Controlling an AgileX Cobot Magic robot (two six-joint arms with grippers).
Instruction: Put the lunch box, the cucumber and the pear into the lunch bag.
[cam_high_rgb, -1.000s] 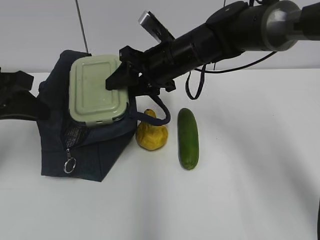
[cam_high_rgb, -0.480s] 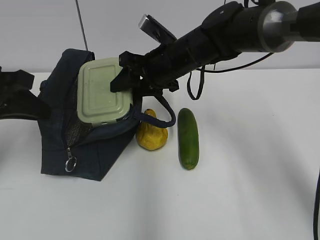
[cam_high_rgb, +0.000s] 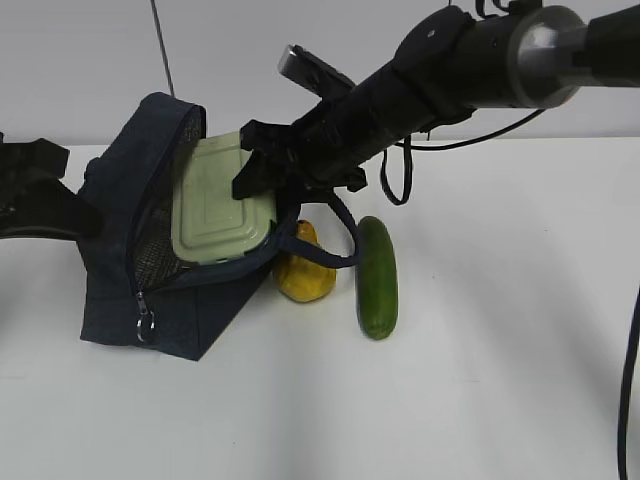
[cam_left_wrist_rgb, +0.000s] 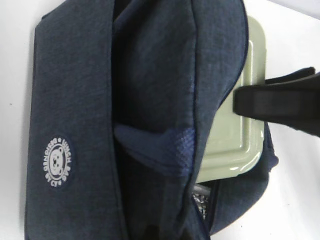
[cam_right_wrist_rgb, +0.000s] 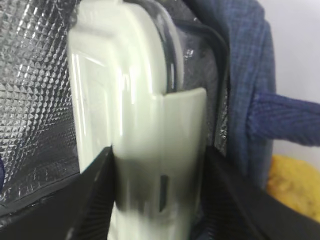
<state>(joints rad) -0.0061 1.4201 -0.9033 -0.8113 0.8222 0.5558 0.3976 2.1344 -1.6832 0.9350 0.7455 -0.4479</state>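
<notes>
Right gripper (cam_high_rgb: 262, 172) closed on the lunch box (cam_high_rgb: 222, 202), box half inside the open lunch bag (cam_high_rgb: 115, 200), pear (cam_high_rgb: 304, 275) and cucumber (cam_high_rgb: 377, 276) on table (cam_high_rgb: 500, 350), left gripper closed.

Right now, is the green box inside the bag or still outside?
Partly in. The lunch box is tipped into the open lunch bag, its upper part still sticking out, with the right gripper clamped on it.

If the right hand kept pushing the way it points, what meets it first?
Probably the silver quilted lining inside the dark navy fabric lunch bag; the right hand grips the sage-lidded lunch box at its mouth. Depth unclear.
</notes>
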